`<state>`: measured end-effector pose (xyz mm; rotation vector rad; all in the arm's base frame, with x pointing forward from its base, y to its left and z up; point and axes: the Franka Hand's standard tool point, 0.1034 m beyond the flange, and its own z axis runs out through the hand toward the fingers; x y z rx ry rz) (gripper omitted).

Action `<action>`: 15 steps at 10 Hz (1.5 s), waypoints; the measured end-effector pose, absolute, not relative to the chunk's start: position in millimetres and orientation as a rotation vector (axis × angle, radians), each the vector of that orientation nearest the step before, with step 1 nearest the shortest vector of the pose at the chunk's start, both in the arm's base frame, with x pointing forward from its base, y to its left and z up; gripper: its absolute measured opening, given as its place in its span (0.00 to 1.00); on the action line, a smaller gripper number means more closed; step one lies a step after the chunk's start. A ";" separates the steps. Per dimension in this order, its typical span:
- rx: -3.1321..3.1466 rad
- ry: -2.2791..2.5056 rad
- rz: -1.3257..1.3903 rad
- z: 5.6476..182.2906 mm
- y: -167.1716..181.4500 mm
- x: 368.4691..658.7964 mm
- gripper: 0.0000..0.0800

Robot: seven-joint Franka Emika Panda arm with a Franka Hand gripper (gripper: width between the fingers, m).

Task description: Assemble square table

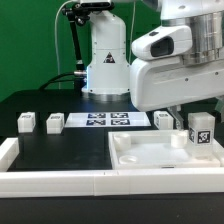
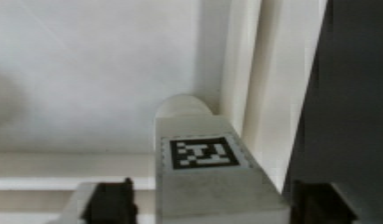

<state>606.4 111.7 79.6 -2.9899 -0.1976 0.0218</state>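
The gripper (image 2: 209, 205) is open at one post (image 1: 201, 128). Keep it straight over the slab (image 1: 150, 158) corner by the desk (image 1: 60, 150) near edge, turning slowly.

slab (image 1: 150, 158): white plastic, smooth, matt | posts (image 1: 54, 124): white plastic, matt, printed black-and-white tags | table top (image 1: 70, 150): black, matt | marker board (image 1: 108, 121): flat white, print looks like paper | rail (image 1: 50, 183): white, smooth | arm shell (image 1: 165, 45): glossy white plastic
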 end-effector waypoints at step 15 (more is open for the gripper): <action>-2.667 1.458 0.143 76.9 126.2 603.6 0.36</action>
